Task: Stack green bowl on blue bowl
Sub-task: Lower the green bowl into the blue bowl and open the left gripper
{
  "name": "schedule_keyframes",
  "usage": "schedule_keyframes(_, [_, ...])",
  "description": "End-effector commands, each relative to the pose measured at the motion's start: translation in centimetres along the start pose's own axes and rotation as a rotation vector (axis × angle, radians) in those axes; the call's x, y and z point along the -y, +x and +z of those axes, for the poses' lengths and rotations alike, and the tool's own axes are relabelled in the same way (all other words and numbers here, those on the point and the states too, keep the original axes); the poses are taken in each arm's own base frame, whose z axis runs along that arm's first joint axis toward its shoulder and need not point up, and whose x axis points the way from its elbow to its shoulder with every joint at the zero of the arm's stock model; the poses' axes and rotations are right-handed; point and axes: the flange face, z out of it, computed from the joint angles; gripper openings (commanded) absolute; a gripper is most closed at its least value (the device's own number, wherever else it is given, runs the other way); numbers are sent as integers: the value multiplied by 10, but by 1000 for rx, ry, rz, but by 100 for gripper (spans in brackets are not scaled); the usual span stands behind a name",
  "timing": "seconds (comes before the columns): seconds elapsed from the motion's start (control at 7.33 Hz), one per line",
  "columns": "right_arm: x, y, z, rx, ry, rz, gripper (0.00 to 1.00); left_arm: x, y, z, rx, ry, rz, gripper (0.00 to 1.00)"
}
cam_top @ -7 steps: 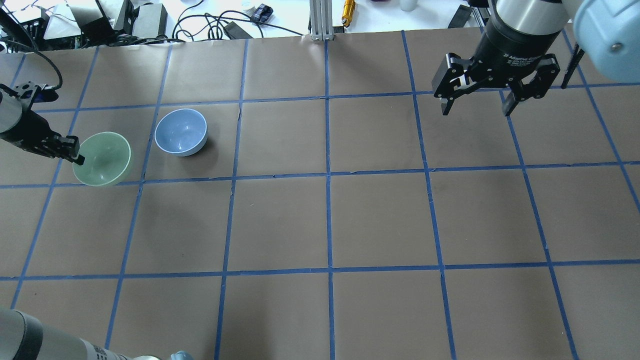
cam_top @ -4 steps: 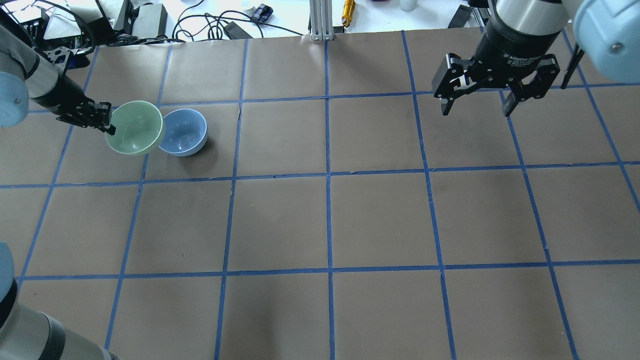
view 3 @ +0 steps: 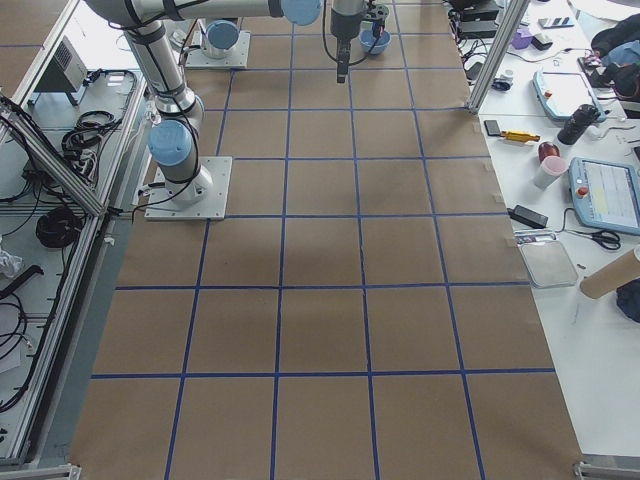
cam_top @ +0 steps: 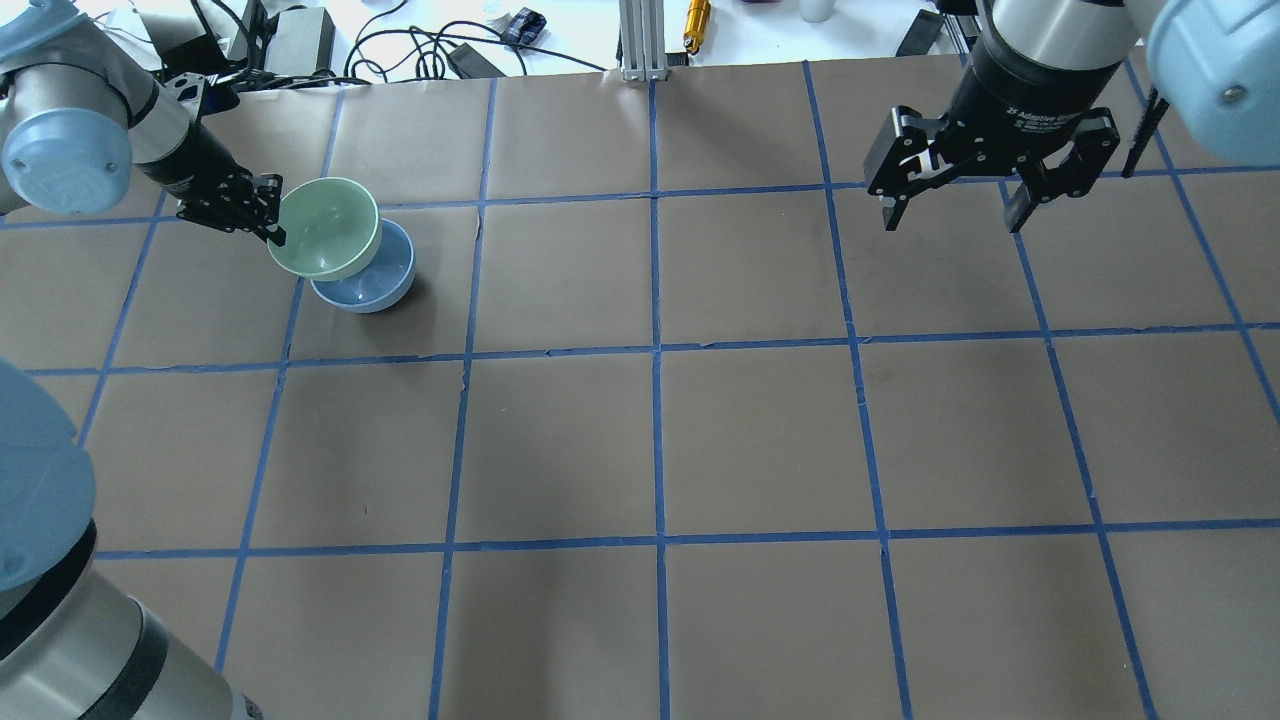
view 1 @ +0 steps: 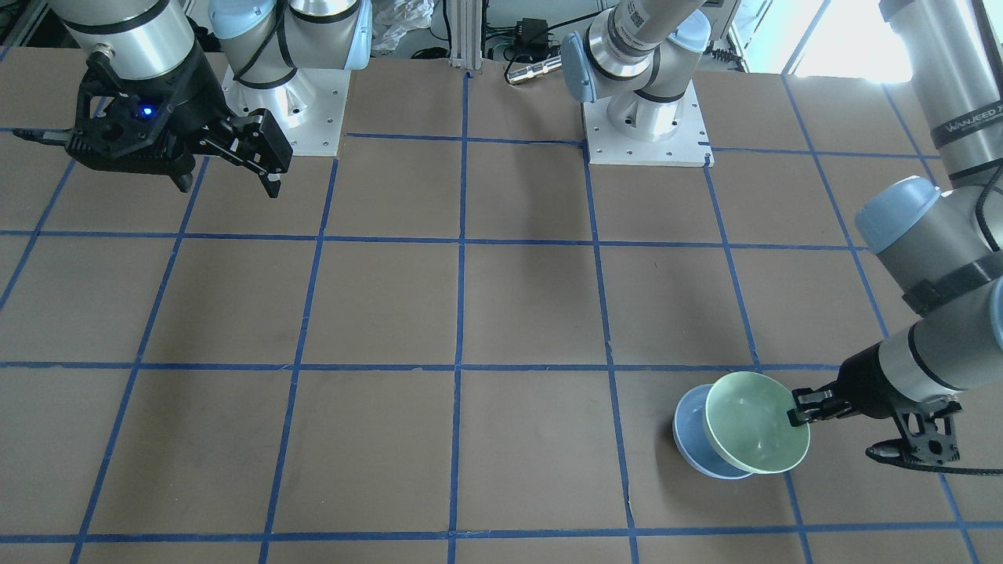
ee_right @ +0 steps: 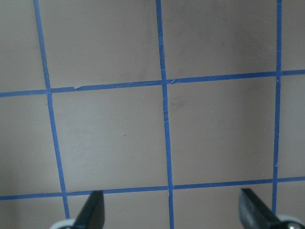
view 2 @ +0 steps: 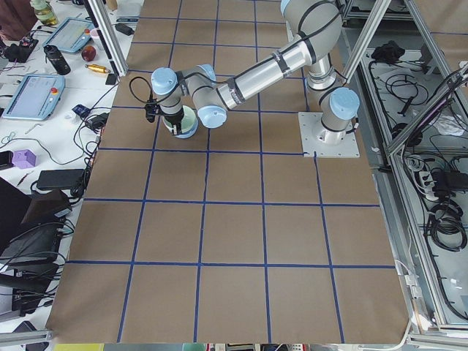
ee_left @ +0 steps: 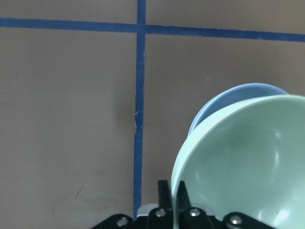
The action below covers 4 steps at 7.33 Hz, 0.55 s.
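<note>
Green bowl (cam_top: 325, 228) is up off the bench (cam_top: 700, 430), carried above and partly over the blue bowl (cam_top: 388, 287), which sits upright in a far square on the robot's left side. From overhead, the green bowl hides a good part of the blue one, but its centre is offset toward the arm that carries it, so the two are not lined up. In the front-facing view it seems slightly tilted. Whether the bowls touch anywhere, I cannot tell.

As I judge it, the pick-up and most of the carry are done. What is left is to centre the green bowl over the blue bowl, lower it until it nests, and let go.

The left hand (cam_top: 272, 232) is closed to a narrow pinch on the green bowl's rim at the side away from the blue bowl. The left wrist view shows the rim running down between its fingers, one inside the wall and one outside. The right hand (cam_top: 952, 222) is spread wide and holds nothing, hovering well apart over the bench's far right.
</note>
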Motion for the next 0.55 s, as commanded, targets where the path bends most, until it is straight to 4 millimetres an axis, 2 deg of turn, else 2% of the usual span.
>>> schedule_keyframes(0.0, [0,0,0,0,0,0,100,-2,11,13,-9,-40,-3,0])
schedule_keyframes(0.14, [0,0,0,0,0,0,100,-7,12,22,-11,-51,8,0])
schedule_keyframes(0.41, [0,0,0,0,0,0,100,-9,11,26,-11,-57,14,0])
